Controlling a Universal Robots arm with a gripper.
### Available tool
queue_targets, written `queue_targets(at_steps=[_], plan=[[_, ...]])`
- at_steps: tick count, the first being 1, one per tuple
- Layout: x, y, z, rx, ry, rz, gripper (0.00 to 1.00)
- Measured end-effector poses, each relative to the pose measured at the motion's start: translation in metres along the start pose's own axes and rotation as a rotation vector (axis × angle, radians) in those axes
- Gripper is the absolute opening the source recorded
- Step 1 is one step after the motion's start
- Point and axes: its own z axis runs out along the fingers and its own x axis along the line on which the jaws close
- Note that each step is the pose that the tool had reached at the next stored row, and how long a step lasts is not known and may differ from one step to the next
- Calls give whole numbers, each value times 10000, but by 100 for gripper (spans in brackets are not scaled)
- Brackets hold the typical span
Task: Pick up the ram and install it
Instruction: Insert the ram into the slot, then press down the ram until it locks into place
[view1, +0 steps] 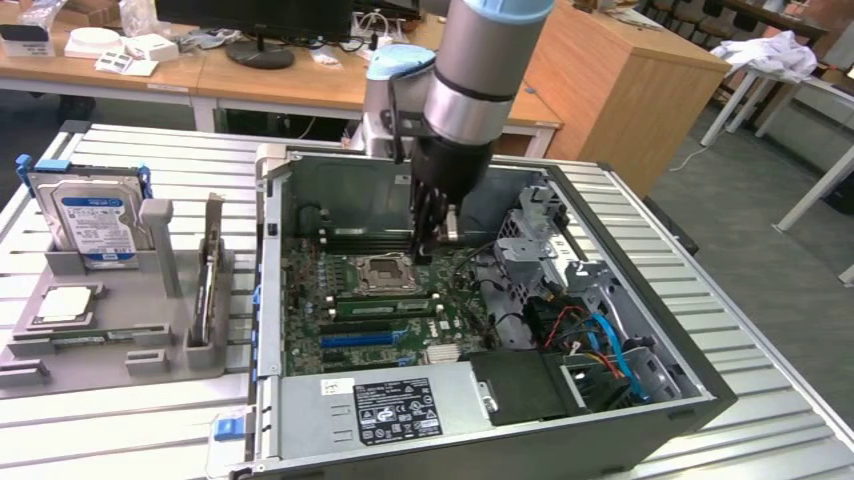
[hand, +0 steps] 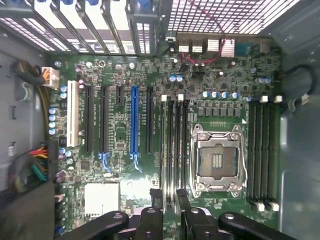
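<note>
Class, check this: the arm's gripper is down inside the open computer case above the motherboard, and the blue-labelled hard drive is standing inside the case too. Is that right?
Not quite. The gripper is inside the computer case, but the exterior view shows the hard drive standing outside it, in the grey holder on that view's left.

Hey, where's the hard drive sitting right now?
In the exterior view, the hard drive stands upright in the grey holder on that view's left, outside the computer case, just behind the flat CPU chip.

Even, soft indoor light; both views slightly blurry. Daylight blows out behind the case grille (hand: 225, 15); motherboard (hand: 150, 125) evenly lit, faint shadows.
</note>
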Motion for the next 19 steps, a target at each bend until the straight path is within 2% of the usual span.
queue_targets(at_steps=[4, 10, 19], plan=[[-7, -1, -162, 0, 0, 0, 25], [-13, -2, -317, -1, 1, 1, 25], [-14, -2, -340, 0, -1, 0, 25]])
